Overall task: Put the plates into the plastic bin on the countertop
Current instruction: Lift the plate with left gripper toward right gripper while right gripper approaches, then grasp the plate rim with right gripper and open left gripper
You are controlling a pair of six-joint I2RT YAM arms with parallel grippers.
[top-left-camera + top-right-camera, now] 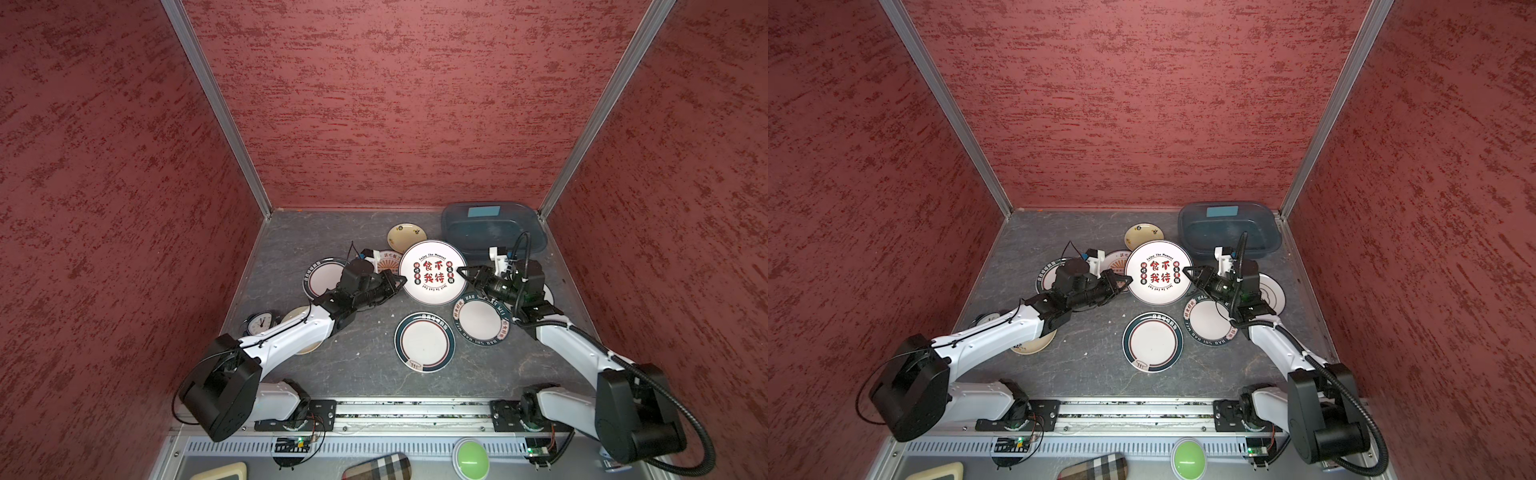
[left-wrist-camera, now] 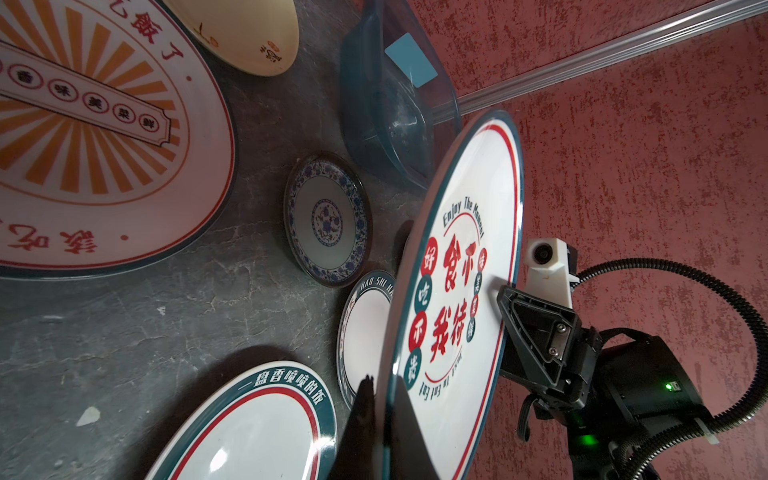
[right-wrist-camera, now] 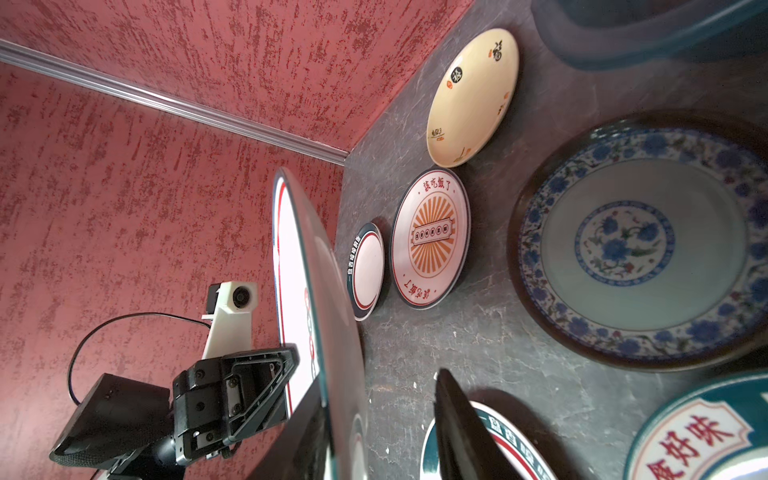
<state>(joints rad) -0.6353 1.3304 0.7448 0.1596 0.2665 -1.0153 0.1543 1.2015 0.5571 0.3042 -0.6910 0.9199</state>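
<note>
The red-character plate point(image 1: 432, 272) hangs above the counter point(image 1: 332, 365), between the two arms in both top views. The left end effector point(image 1: 400, 285) is clamped narrow on the plate's left rim. The right end effector point(image 1: 461, 272) straddles the right rim but is not closed on it: in the right wrist view one finger point(image 3: 457, 428) stands clear of the plate's edge. The plastic bin point(image 1: 461, 230) sits in the far right corner, just beyond the plate. Other plates point(image 1: 424, 340) lie on the counter beneath.
</note>
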